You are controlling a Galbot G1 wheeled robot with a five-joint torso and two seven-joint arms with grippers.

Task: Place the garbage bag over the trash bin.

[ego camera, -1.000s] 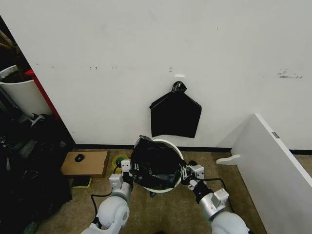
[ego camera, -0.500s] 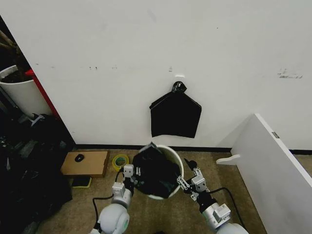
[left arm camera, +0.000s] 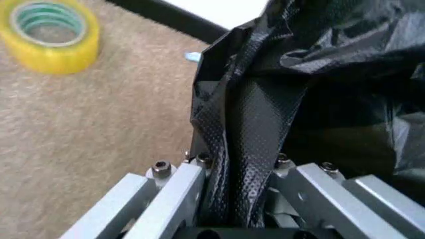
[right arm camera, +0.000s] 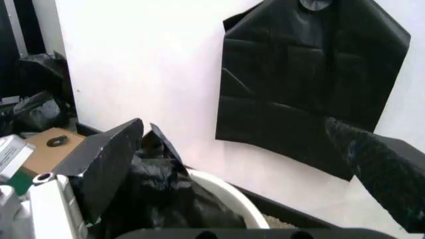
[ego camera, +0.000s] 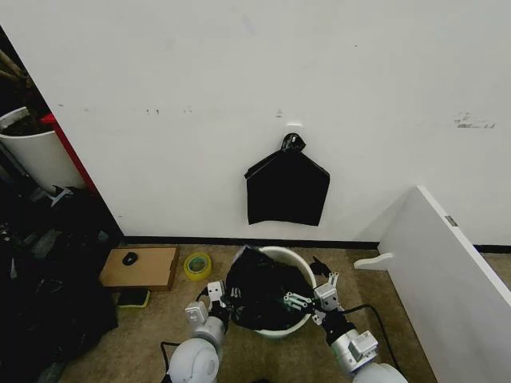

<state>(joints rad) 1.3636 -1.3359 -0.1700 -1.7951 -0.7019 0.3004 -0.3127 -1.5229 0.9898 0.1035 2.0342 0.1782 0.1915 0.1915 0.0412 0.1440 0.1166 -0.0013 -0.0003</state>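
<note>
— Bag sat where?
— In the bin, spilling over its 9 o'clock rim; left gripper pinched it there.
— Right gripper?
— At 3 o'clock, fingers spread, empty.

Bright even light; left wrist view sharp.

black garbage bag (crinkled) inside trash bin

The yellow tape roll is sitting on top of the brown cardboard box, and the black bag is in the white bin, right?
Not quite. The yellow tape roll lies on the carpet beside the brown cardboard box, not on top of it; the head view shows this. The black garbage bag is indeed in the white trash bin.
</note>
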